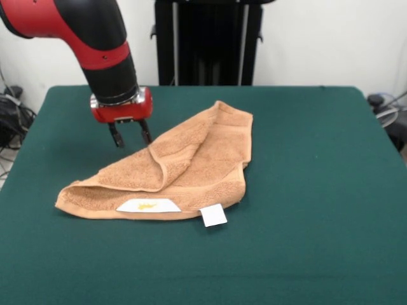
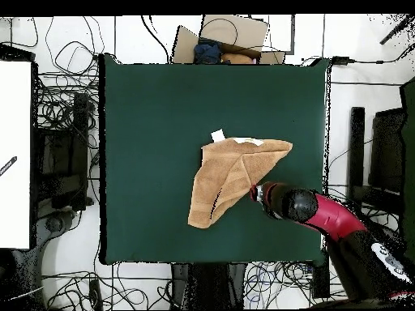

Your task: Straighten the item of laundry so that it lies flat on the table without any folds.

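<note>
A: Towel (image 1: 184, 162) sits mid-table, a bit left of centre in the front view, folded over on itself w/ a flap doubled across the middle. Not flat yet.

B: Gripper (image 1: 130, 135)?

A: Hanging just off the towel's left edge, right by the folded flap's corner. Jaws apart, wide gap, nothing between them. Tips look v. close to the green table (image 1: 318, 190), can't tell if touching.

B: Why there?

A: My guess: that corner is the loose end of the fold, so it's the obvious pinch point to peel the flap back out.

B: Tags?

A: Two white ones on the near edge: long one w/ yellow mark (image 1: 147, 205), small square one (image 1: 213, 216) poking onto the green table. So near edge is a hem, lying fairly straight.

B: Overhead agrees?

A: Yep, arm comes in from the right there, gripper at the towel's edge (image 2: 258, 193), towel a lopsided triangle. Plenty of room on the table to spread it.
</note>
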Available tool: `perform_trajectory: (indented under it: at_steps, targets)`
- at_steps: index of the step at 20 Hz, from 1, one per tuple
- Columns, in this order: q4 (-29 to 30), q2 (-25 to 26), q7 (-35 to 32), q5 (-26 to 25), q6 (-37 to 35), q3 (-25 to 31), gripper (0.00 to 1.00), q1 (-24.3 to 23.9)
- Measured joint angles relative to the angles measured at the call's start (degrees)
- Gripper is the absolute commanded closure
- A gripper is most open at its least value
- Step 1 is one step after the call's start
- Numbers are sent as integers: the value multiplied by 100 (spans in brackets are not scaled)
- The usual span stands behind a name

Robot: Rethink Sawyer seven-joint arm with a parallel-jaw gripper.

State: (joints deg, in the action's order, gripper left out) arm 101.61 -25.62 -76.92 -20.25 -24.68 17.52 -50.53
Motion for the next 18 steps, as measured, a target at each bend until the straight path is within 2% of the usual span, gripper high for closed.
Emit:
perform_trajectory:
  at_steps: [18]
  targets:
    - [62, -490, 0, 0, -1, 51, 0, 34]
